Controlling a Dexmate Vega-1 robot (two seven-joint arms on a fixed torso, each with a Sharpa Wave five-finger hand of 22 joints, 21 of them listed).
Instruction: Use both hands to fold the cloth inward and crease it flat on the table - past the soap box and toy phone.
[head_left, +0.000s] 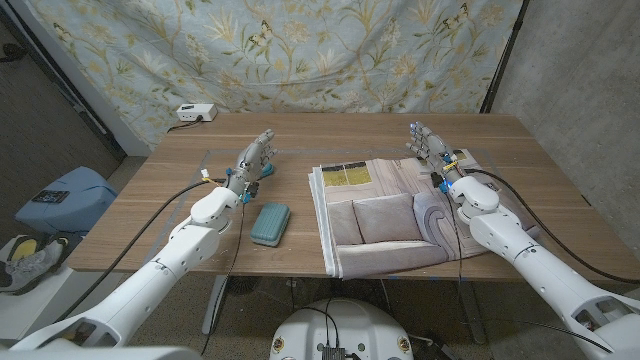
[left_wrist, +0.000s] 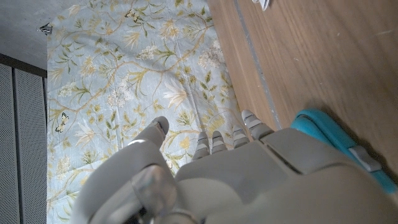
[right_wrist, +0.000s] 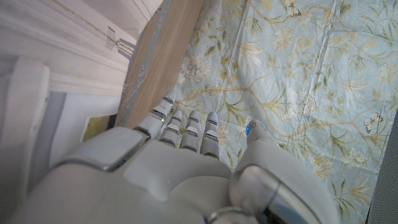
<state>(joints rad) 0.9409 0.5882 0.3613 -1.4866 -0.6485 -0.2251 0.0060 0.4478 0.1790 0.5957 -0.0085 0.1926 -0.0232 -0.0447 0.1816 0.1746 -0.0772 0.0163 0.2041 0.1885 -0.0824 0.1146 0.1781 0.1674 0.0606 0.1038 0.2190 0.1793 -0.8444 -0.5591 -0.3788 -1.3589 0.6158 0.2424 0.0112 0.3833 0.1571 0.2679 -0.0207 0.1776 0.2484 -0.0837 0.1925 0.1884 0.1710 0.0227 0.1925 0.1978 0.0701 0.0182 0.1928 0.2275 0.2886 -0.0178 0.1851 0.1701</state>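
arms: white shells, black cables | left hand (head_left: 254, 159): grey | right hand (head_left: 428, 140): grey, maybe yellow wrist tag

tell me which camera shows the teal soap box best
The head view: the whole soap box lies on the table between the left hand and the cloth. The left wrist view catches only part of another, brighter blue object beside that hand.

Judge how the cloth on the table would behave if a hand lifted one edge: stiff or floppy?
Probably floppy: the cloth lies in soft layered folds and its near edge lies flat close to the table edge. Likely light, since the layers look thin. It could slide on the smooth wood rather than crease cleanly.
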